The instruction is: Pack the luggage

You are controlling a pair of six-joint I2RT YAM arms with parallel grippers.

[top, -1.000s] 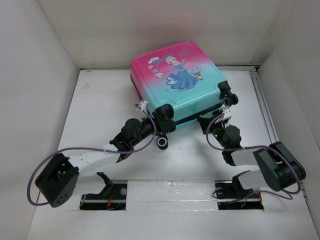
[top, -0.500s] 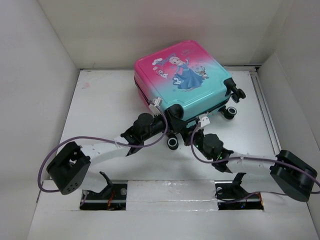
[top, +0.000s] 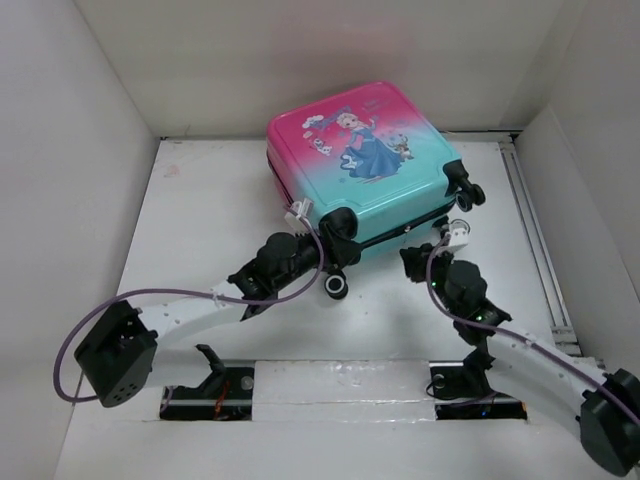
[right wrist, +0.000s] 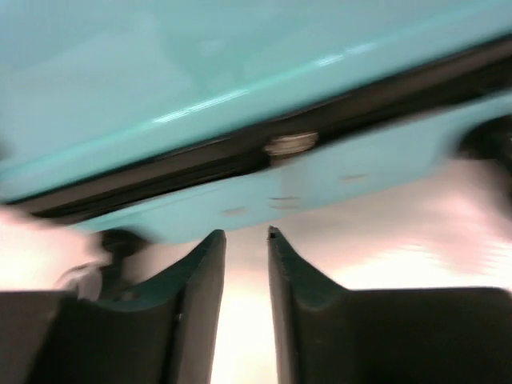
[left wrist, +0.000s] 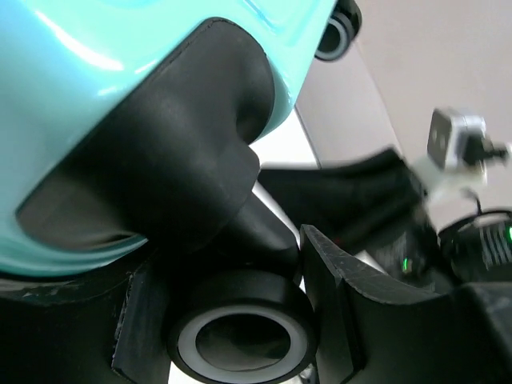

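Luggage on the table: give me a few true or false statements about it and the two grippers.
1. The luggage is closed. True.
2. It stands upright on its wheels. False: it lies flat, printed side up.
3. The left gripper has its fingers on either side of a black wheel. True.
4. The right gripper is clamped on the luggage's edge. False: its fingers are slightly apart with nothing between them, just short of the teal shell.
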